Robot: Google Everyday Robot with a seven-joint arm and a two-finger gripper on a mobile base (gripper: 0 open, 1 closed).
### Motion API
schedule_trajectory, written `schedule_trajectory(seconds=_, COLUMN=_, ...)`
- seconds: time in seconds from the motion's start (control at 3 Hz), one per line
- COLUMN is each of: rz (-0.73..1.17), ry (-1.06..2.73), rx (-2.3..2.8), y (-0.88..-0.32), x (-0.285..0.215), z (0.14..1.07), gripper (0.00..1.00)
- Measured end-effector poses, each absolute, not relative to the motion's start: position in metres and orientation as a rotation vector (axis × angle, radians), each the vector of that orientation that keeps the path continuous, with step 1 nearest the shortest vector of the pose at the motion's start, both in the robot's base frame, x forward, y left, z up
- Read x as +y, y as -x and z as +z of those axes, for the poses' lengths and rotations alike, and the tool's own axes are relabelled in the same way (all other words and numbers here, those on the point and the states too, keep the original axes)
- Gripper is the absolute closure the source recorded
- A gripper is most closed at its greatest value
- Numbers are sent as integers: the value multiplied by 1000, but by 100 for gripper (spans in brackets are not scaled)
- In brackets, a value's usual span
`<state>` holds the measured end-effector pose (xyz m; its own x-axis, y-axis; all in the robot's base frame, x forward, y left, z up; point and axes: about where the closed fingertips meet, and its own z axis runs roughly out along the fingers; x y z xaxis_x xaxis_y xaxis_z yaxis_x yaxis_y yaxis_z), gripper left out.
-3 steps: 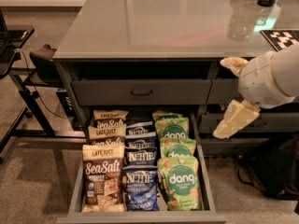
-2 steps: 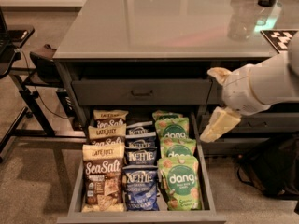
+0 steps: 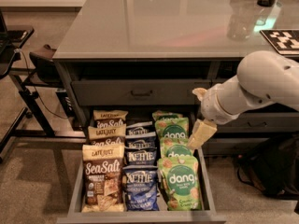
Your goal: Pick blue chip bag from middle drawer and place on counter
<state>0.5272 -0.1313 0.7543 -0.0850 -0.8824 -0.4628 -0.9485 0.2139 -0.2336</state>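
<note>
Nothing is picked yet: the blue chip bag (image 3: 139,190) lies in the middle drawer (image 3: 140,216), not on the counter (image 3: 154,22), while the gripper (image 3: 196,118) hovers above the drawer's right side, apparently spread wide and empty.

We see white-lettered blue chip bags (image 3: 140,188) between brown bags (image 3: 103,178) and green bags (image 3: 180,183) in a dark grey middle drawer (image 3: 140,216), a cream gripper (image 3: 198,118) over its right wall (counter (image 3: 154,22): glossy grey-green).
</note>
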Motion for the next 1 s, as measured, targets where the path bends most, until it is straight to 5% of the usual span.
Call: schedule_trajectory(seconds=1.0, rz=313, ry=1712, rx=1965, y=-544, x=-105, z=702, gripper=0)
